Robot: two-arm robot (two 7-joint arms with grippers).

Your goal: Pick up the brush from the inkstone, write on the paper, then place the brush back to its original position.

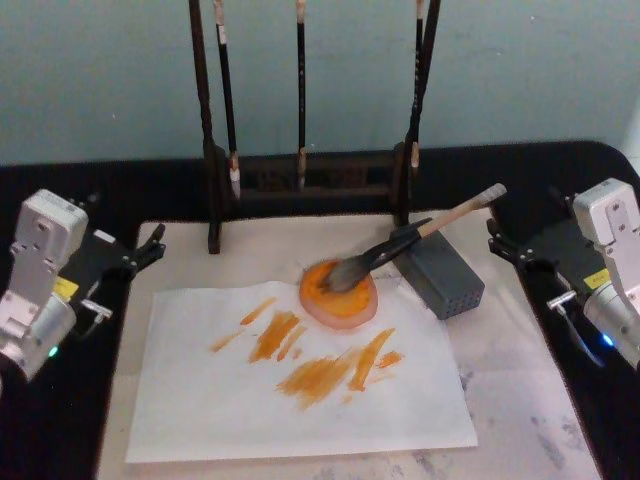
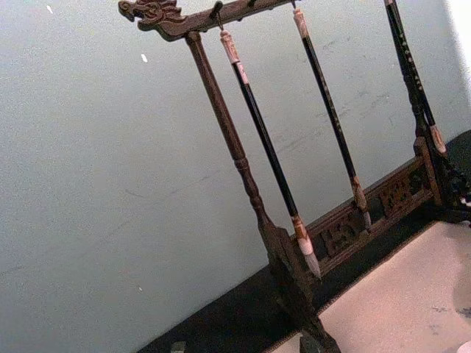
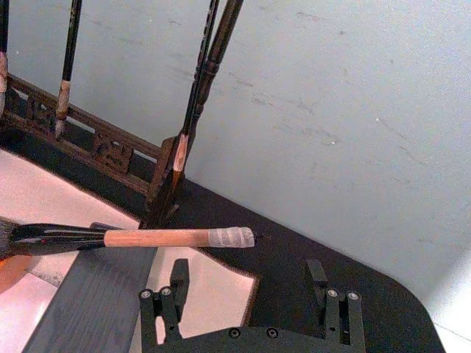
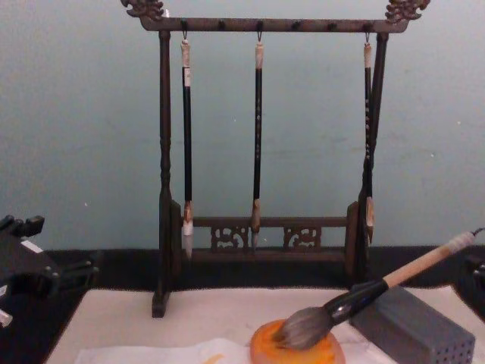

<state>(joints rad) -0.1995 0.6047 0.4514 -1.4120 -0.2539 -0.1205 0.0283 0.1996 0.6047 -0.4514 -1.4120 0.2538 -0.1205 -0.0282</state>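
The brush (image 1: 400,245) lies free, its grey bristle head resting in the round orange inkstone (image 1: 345,308) and its tan handle propped on a grey perforated block (image 1: 445,275). In the chest view the brush (image 4: 356,296) slants up to the right from the inkstone (image 4: 303,355). The white paper (image 1: 300,400) in front of the inkstone carries several orange strokes. My left gripper (image 1: 145,248) is parked at the table's left edge, open and empty. My right gripper (image 3: 246,276) stands open to the right of the block, a short way in front of the brush's white-wrapped end (image 3: 232,237).
A dark wooden rack (image 4: 258,227) with three thin hanging brushes stands at the back of the off-white felt mat (image 1: 520,380). The mat lies on a black tabletop, with a pale wall behind.
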